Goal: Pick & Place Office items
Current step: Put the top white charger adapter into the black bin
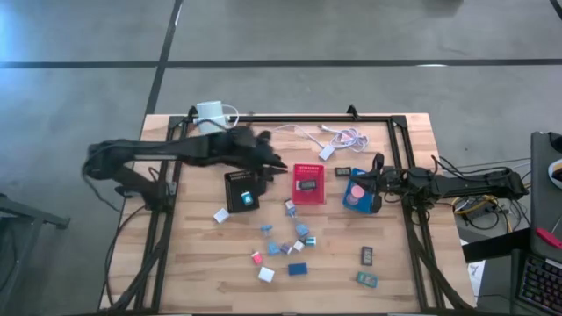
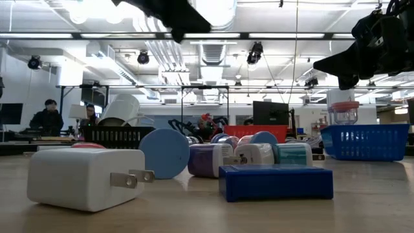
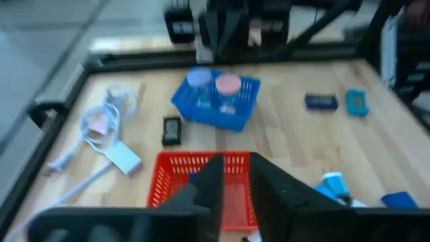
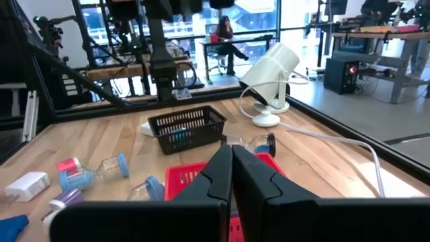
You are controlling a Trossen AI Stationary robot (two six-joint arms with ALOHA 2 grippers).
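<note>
A light wooden table (image 1: 211,263) edged by a black metal frame (image 1: 395,118) carries everything. The dark left arm reaches across from the left side, and its left gripper (image 1: 279,167) hangs above the table between the black mesh tray (image 1: 241,190) and the red mesh tray (image 1: 308,183); its two fingers (image 3: 213,181) stand a narrow slot apart with nothing visible between them. The dark right arm comes in from the right, its right gripper (image 1: 373,180) beside the blue mesh tray (image 1: 358,191), fingers (image 4: 222,171) pressed together and empty. A white cylinder device (image 1: 211,114) sits at the table's far edge, its white cable (image 1: 338,136) trailing toward the centre.

The small office items (image 1: 281,246), white, blue, pink and purple pieces, lie scattered across the near middle of the table. One bluish piece rests in the black tray, a dark clip in the red tray, and round pieces in the blue tray. Two rectangular clips (image 1: 366,268), one greenish and one dark, lie apart toward the near right.
</note>
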